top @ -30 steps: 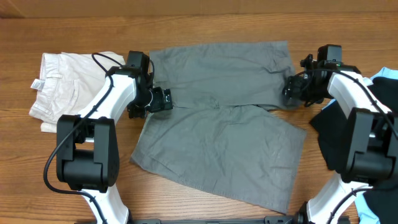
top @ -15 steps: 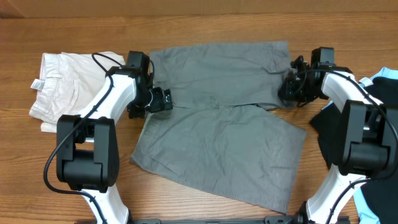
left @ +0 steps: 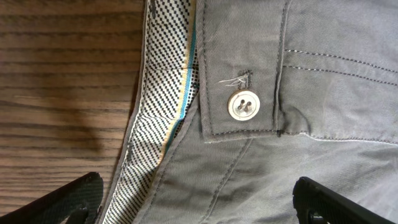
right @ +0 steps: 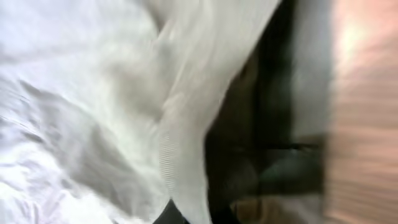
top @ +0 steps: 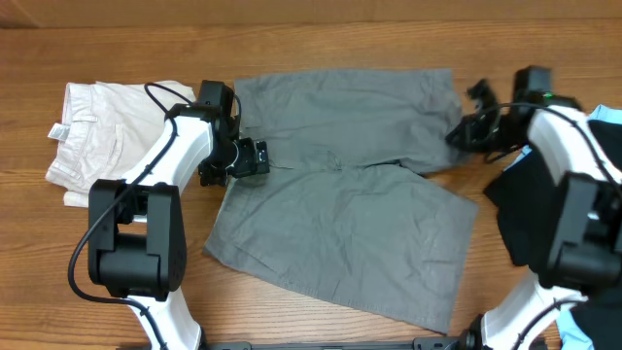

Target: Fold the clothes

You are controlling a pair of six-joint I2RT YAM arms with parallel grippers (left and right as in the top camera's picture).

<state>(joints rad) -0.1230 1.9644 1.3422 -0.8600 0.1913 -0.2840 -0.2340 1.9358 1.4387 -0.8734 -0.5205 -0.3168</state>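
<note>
Shorts [top: 350,194] edge between closed right jaws.

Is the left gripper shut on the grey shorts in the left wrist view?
No: the left gripper stands wide open, its fingertips far apart over the grey shorts, with no cloth pinched between them.

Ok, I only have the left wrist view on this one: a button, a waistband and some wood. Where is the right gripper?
Observer: The right gripper is at the right edge of the grey shorts, by the far leg's hem, jaws shut.
Operator: Has it got cloth?
Observer: The right wrist view shows blurred pale cloth close to the camera, so a grip can't be confirmed.
Operator: Any other clothes around?
Observer: Yes, folded cream shorts lie left of the grey pair, and a black garment lies to the right.
</note>
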